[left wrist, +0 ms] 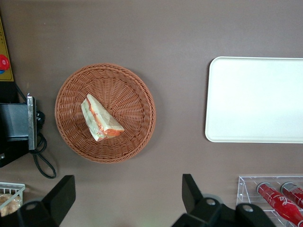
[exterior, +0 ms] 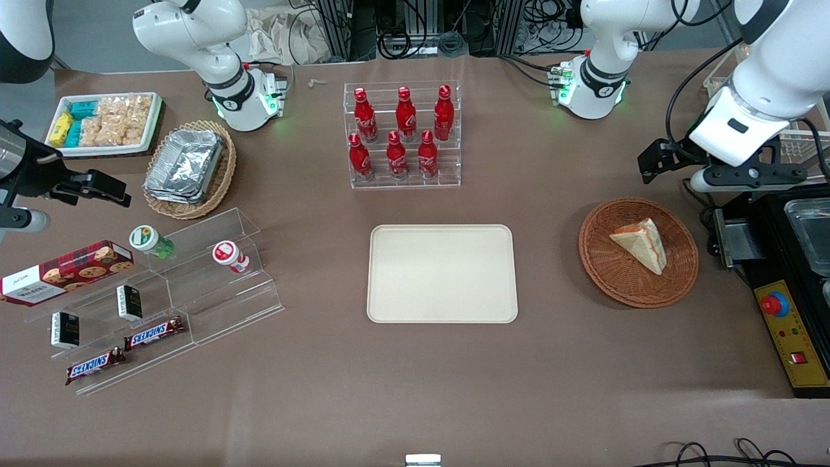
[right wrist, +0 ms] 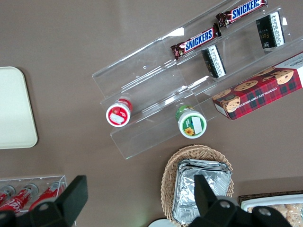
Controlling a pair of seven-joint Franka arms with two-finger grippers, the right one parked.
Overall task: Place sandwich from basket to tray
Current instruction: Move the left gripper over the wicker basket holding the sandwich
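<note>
1 sandwich [exterior: 640, 244] lies in the basket [exterior: 603, 259]; gripper [left wrist: 128, 194] above, fingers spread.

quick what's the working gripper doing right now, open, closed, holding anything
Left gripper: open, holding nothing, up above the table near the basket; the sandwich lies in the basket, untouched.

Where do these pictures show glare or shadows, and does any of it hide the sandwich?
Front view: soft even light, glare only on the foil trays and acrylic shelf; the sandwich in the basket reads clearly, the tray is evenly lit. Left wrist view: the open gripper hangs above the table, dark and soft-edged, the sandwich sharp and unshadowed.
</note>
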